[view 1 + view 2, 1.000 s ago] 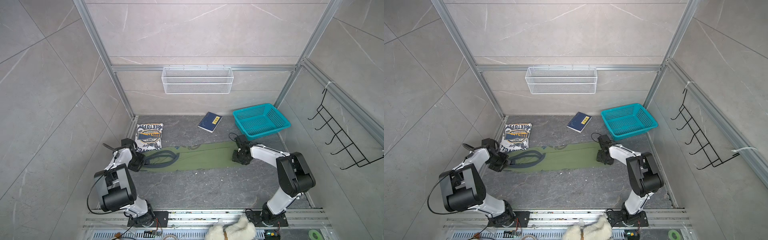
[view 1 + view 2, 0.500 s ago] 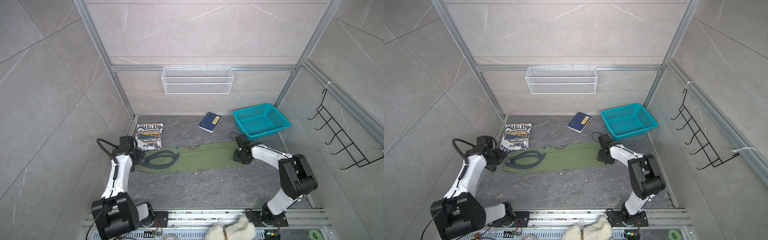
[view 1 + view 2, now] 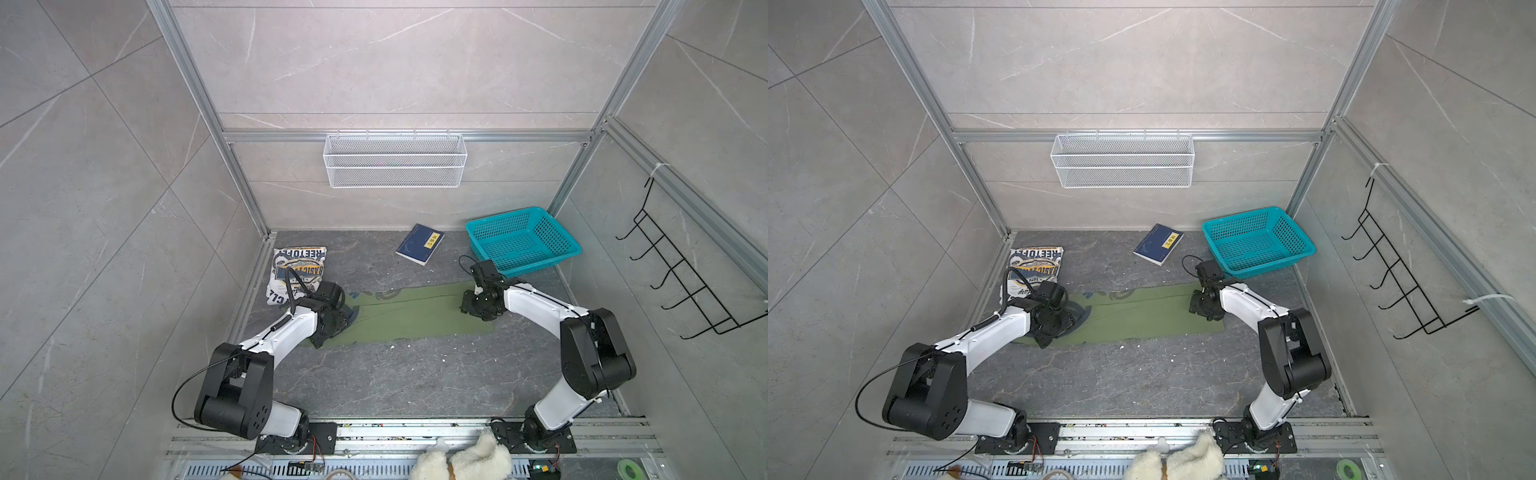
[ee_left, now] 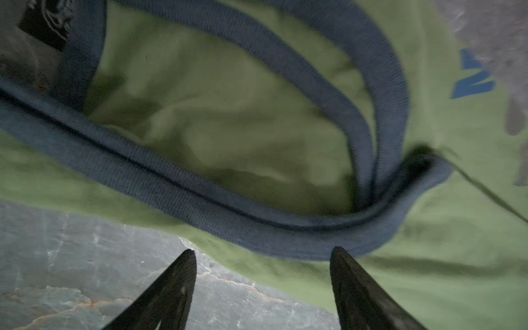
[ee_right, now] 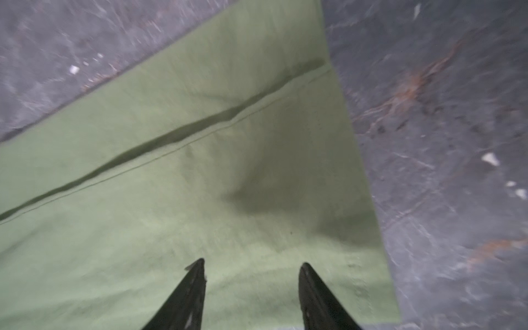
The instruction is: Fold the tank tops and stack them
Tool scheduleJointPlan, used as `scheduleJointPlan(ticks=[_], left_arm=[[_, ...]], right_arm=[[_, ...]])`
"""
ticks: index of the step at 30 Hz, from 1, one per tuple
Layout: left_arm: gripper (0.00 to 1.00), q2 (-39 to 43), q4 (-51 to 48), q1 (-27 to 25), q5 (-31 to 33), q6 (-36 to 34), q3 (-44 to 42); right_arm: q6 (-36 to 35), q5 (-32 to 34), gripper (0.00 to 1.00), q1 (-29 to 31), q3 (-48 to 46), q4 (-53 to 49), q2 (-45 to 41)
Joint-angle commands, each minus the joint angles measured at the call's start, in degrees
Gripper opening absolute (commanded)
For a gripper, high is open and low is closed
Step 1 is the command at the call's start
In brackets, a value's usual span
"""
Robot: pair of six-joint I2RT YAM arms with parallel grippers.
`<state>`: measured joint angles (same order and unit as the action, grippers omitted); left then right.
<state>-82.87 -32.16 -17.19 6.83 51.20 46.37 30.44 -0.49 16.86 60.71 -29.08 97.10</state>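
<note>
Layout: olive tank top [image 3: 415,320] lay lengthwise left-to-right | left end effector [image 4: 263,254] spread, empty, at strap end | right end effector [image 5: 253,264] spread, empty, over hem end

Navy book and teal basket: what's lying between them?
Nothing: only bare dark table between the small navy book and the teal plastic basket, in both top views.

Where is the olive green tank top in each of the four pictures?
In a top view: the olive green tank top lies flat mid-surface.
In a top view: same spot, slightly further left.
Left wrist: fills most of it, navy trim across.
Right wrist: wide green band, one crease.
Shared landmark: dark stone surface beside its edge.
</note>
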Motion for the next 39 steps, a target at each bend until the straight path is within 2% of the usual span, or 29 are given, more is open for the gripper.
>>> scheduleJointPlan(ticks=[1,7,15,19,23,27,31,36,39], left_arm=[[0.76,-0.86,6.17,1.41,-0.21,1.11,-1.66],[0.76,-3.17,11.77,8.35,-3.37,-0.5,-8.96],[0.76,3.22,8.66,9.98,-3.13,-0.98,-11.71],[0.77,11.33,4.27,9.96,-4.64,-0.9,-9.87],[0.77,15.85,-0.25,11.55,-0.06,-3.98,-4.1],[0.77,12.07,3.6,19.18,-9.22,-5.49,-2.89],[0.77,6.95,6.8,19.8,-13.34,-5.74,-2.38],[0.77,4.16,8.01,20.3,-10.17,-4.65,-4.95],[0.77,2.71,8.39,22.94,-9.38,-4.16,-7.7]], right_arm=[[0.98,-0.35,0.57,0.1,1.0,-0.85,2.12],[2.88,-2.02,0.58,-3.1,-1.18,-0.26,4.56],[4.94,-1.12,0.58,-6.97,-5.12,0.51,3.65],[4.46,0.97,0.58,-7.63,-5.16,-0.25,1.76],[3.84,5.17,0.58,-7.73,-3.58,-2.56,0.31],[3.29,2.53,0.58,-7.72,-4.08,-1.28,-2.21],[2.31,0.95,0.58,-6.6,-4.09,-1.26,-4.22],[2.0,1.82,0.58,-6.03,-3.83,-1.68,-3.5],[2.83,0.85,0.58,-7.6,-3.53,-2.31,-0.55]])
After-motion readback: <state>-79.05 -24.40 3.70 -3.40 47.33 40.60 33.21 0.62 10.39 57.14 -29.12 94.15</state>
